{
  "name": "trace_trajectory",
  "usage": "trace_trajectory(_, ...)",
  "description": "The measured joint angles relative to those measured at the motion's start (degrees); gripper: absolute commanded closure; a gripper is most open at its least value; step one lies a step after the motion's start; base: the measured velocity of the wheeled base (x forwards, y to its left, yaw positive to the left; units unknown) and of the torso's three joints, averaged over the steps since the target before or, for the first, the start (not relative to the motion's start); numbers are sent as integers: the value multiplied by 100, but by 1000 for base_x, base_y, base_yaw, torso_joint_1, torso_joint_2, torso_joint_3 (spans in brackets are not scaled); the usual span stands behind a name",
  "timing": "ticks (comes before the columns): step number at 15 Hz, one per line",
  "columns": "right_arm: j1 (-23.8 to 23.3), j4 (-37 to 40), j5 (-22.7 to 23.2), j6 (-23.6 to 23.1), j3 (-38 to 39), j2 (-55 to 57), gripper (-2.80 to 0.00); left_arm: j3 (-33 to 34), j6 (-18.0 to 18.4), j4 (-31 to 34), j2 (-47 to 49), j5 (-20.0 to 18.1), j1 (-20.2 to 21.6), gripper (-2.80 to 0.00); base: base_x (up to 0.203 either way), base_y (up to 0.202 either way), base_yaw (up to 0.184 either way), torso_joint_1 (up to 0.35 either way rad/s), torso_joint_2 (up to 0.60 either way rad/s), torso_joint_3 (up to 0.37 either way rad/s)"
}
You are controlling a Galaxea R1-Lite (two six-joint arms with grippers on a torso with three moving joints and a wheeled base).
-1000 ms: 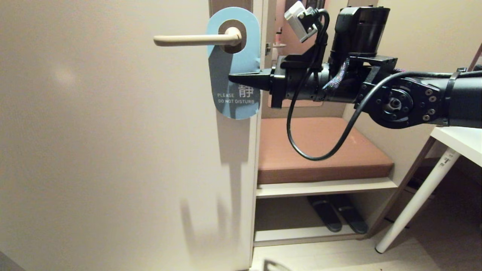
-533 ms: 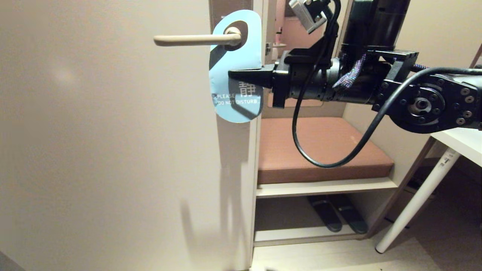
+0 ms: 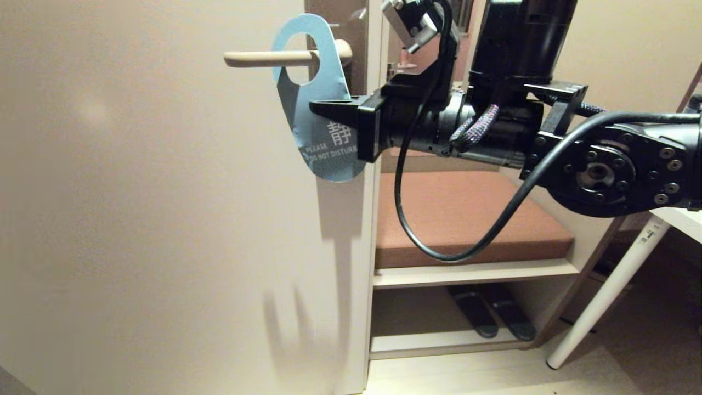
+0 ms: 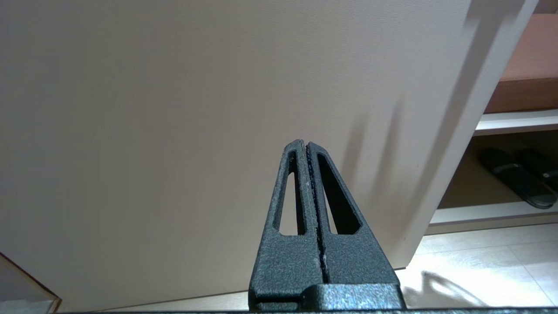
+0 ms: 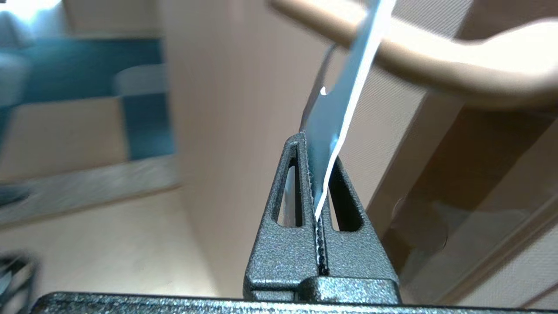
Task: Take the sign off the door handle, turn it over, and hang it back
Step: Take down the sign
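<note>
Over the last second the oblong, round-ended blue-grey card sign [image 3: 321,131] reading "PLEASE DO NOT DISTURB" shifted along the slim cream-beige door handle [image 3: 271,58]: a second earlier its round hole sat at the pivot end of the lever, hard against the tall brown-taupe backplate [image 3: 335,11], and the card hung flat and straight. At this moment the hole ringed the lever's shaft partway toward its rounded free end, and the card was tilted, top leaning outward along the lever, lower end held nearer the door edge. The right gripper [image 3: 318,108] was clamped on the sign's right edge at about mid-height; the right wrist view showed the thin card [image 5: 335,126] pinched edge-on between the closed black fingers [image 5: 285,196], with the lever crossing just behind it. The right arm had also moved left with the card. The blue face remained outward, so no turning over had begun. Judgement: removal was under way but incomplete, since the hole had not yet cleared the lever's tip; further travel toward the free end appeared necessary. The left gripper [image 4: 307,146] was parked low beside the plain beige door [image 4: 174,109], fingers pressed together on nothing, idle.
</note>
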Motion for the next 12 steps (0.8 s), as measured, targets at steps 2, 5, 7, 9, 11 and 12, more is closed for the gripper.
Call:
trace_trajectory(2,163,-349,-634,11,-2,147,0,0,-1,0,0,0,2,0,0,0,0,0,0,0)
trace_trajectory(5,333,-515,-1088,52,-11,301,0,0,-2,5,0,0,-4,0,0,0,0,0,0,0)
trace_trajectory(7,407,-514,-1121,95,-13,352,0,0,-5,2,0,0,-3,0,0,0,0,0,0,0)
trace_trajectory(9,483,-517,-1144,124,-31,381,0,0,-1,4,0,0,-2,0,0,0,0,0,0,0)
trace_trajectory(11,574,-584,-1340,127,-83,439,0,0,0,0,0,2,-2,0,0,0,0,0,0,0)
trace_trajectory(12,612,-714,-1479,128,-126,498,0,0,0,0,0,0,-2,0,0,0,0,0,0,0)
